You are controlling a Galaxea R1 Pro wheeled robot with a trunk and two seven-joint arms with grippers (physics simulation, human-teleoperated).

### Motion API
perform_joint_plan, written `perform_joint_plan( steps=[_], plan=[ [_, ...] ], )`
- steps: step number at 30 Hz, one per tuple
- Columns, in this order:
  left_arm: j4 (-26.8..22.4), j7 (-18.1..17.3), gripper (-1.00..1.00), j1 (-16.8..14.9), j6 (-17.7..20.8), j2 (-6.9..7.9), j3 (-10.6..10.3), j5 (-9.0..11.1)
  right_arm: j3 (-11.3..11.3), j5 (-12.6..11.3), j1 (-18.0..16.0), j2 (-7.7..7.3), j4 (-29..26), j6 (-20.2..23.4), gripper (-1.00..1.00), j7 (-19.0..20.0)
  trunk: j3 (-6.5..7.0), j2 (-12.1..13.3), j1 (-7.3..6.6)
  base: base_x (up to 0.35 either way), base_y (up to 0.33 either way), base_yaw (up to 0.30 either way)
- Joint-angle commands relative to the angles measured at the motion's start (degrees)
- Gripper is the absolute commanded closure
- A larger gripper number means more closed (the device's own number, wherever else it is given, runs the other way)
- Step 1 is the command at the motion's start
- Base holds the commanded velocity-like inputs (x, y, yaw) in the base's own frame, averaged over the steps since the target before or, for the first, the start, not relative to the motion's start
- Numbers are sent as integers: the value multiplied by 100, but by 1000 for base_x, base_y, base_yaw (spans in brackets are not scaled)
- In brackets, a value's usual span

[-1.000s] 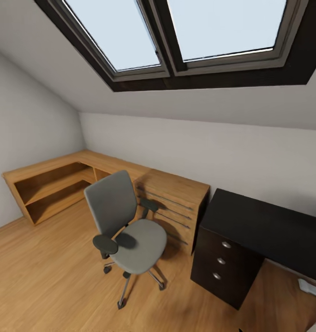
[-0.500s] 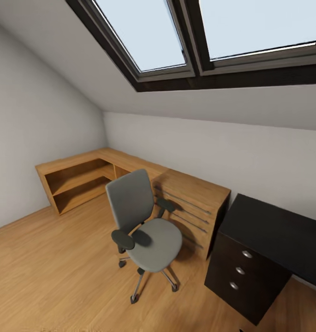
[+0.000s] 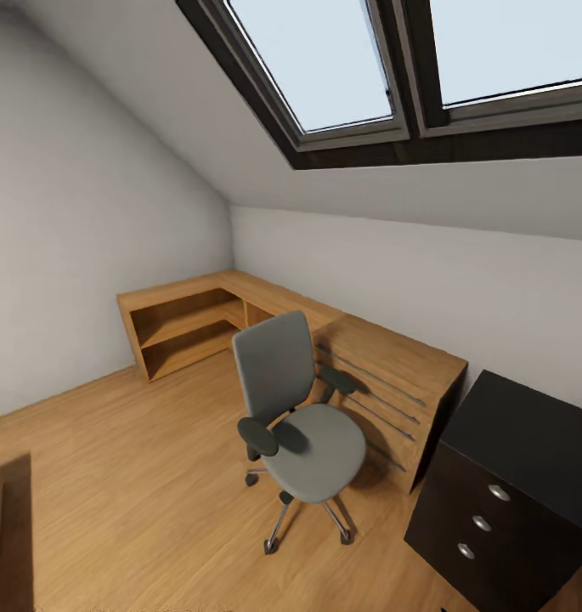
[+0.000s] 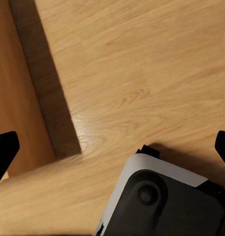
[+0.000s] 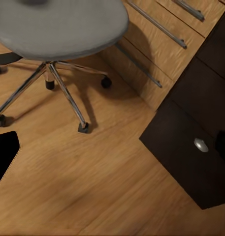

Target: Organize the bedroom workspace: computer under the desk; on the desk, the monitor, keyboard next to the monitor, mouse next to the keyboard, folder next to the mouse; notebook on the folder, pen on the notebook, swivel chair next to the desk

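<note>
The robot is on its way through the bedroom, and the step in hand looks like the approach to the swivel chair [image 3: 299, 425], which stands at centre frame in the head view on the wooden floor [image 3: 112, 476]. Its grey seat shows bare: no blue folder lies on it here, so the folder's place cannot be told. The chair sits just beside a light wooden drawer chest [image 3: 401, 382], and right of that, in the lower right of the frame, is the black surface of the desk [image 3: 528, 433] with its three-drawer unit; all three drawers are closed. A low wooden shelf unit [image 3: 180, 327] in the left-centre holds nothing visible in its open compartments.

In the right wrist view the chair's chrome base and the black drawer unit are close below. Both end effectors have their dark fingertips spread to opposite edges of their wrist views, so they read as apart, holding nothing.

Next, I judge, the base must turn to find the missing items, then roll the chair toward the desk.
</note>
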Motion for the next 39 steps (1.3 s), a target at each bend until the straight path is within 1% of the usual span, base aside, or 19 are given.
perform_joint_plan(
  steps=[1, 7, 19, 22, 23, 26, 29, 33, 39],
  plan=[
    [-10, 30, -100, 1, -14, 4, -36, 47, 49, 4, -3, 0, -1, 18, -100, -50, -12, -12, 4, 0, 0, 279],
    [-8, 30, -100, 1, -14, -2, -36, 35, 49, 9, -3, 1, -1, 125, -100, -50, -12, -12, 4, 0, 0, 279],
    [-7, 30, -100, 1, -39, 1, -36, 31, 49, 10, -3, -2, -1, 156, -100, -50, -12, -12, 4, 0, 0, 279],
    [-7, 30, -100, 1, -199, 6, -36, 34, 49, 10, -3, -2, -4, 157, -100, -50, -12, -12, 4, 0, 0, 279],
    [-7, 30, -100, 1, -337, 8, -36, 38, 49, 10, -3, -2, -5, 158, -100, -50, -12, -12, 4, 0, 0, 279],
    [-2, 34, -100, 1, -573, 10, -31, 44, 49, 10, -3, -1, -6, 158, -100, -50, -12, -12, 4, 0, 0, 279],
    [0, 37, -100, 1, -684, 6, -29, 47, 49, 10, -3, -3, -4, 158, -100, -50, -12, -12, 4, 7, 0, 279],
    [1, 38, -100, 1, -742, 0, -28, 48, 46, 10, -3, -1, -5, 158, -100, -50, -12, -12, 4, 129, 0, 279],
    [2, 39, -100, 1, -762, -3, -28, 49, 42, 9, -3, 1, -7, 158, -100, -50, -12, -12, 4, 269, 0, 279]
  ],
)
